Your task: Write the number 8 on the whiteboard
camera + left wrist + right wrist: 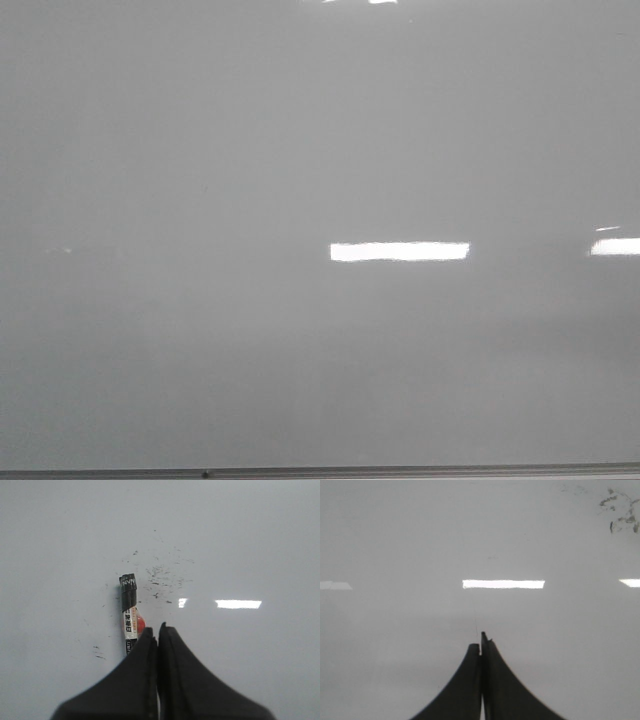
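Observation:
The whiteboard (200,200) fills the front view, pale grey and glossy, with no number 8 on it. Neither gripper shows in the front view. In the left wrist view my left gripper (158,630) is shut and empty above the board (250,540). A marker (129,616) with a black cap and a white label lies flat on the board just beside and partly under the left finger. In the right wrist view my right gripper (481,645) is shut and empty over the bare board (395,540).
Faint black smudges and specks (160,575) mark the board beyond the marker's cap, and more smudges (620,512) show in the right wrist view. Bright rectangular glare patches (400,251) lie on the board. A thin grey metal edge (320,472) runs along its near side.

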Robot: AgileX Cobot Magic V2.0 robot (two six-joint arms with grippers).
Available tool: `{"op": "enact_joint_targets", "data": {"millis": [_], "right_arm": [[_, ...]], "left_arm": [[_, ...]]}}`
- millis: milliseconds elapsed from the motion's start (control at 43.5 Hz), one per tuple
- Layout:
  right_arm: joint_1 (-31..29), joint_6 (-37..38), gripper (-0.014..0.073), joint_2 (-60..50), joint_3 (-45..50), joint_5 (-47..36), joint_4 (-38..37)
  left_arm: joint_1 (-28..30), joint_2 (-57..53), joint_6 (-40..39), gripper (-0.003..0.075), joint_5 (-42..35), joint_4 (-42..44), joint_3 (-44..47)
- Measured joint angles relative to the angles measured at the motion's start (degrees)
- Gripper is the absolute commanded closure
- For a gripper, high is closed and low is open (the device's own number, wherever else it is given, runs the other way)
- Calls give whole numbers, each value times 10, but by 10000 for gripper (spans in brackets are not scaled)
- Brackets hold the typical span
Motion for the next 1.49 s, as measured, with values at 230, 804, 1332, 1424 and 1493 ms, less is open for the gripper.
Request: {"op": "enact_joint_targets", "data": {"millis": [230, 804, 1332, 1424, 1493], "right_arm": [[0, 0, 662, 0, 0, 0, 0], [0, 0, 662, 0, 0, 0, 0], [0, 0, 662, 0, 0, -9, 0], [0, 0, 662, 0, 0, -36, 0], [0, 0, 662, 0, -3, -49, 0]], "left_arm": [[0, 0, 0, 741, 0, 0, 0], [0, 0, 0, 741, 0, 0, 0], [0, 0, 0, 741, -33, 0, 0], [0, 0, 0, 741, -65, 0, 0], [0, 0, -4, 741, -111, -1, 0]]}}
